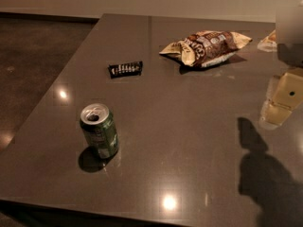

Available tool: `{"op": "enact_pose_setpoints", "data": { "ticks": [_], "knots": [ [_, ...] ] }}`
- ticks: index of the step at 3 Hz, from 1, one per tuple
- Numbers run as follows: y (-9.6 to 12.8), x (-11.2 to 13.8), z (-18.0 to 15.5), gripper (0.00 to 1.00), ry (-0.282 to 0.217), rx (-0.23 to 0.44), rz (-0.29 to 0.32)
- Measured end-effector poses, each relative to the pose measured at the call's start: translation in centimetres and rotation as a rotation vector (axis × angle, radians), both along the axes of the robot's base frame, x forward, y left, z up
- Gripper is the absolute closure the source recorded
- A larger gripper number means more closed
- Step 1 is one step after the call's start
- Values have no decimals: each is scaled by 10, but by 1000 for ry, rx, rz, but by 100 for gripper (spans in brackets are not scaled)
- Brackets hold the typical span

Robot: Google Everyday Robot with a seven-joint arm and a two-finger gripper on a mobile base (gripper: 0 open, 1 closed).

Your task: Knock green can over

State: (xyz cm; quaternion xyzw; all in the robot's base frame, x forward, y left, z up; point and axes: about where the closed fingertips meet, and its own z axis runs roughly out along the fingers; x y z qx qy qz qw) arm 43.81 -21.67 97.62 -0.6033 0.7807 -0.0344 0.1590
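The cream gripper [282, 103] hangs over the table [189, 141] at its right edge; it is wide open. Well left, the green can [99, 131] stands upright near the front, its whitish label unreadable. Farther back lie a black wrapper [125, 69] and a brown snack bag [206, 47].

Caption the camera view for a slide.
Green can upright on the dark table, claw hanging at the right edge, well apart from it.

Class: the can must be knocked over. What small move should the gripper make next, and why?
Probably move the gripper sideways toward the can. The can stands upright on the picture's left, while the gripper hangs at the right edge, well apart from it.
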Motion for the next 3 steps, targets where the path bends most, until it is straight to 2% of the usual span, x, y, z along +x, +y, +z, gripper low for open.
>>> {"op": "enact_pose_setpoints", "data": {
  "ticks": [1, 2, 3],
  "knots": [
    [0, 0, 0, 0, 0, 0, 0],
    [16, 1, 5, 0, -14, 68, 47],
    [50, -2, 10, 0, -22, 187, 105]
  ]
}}
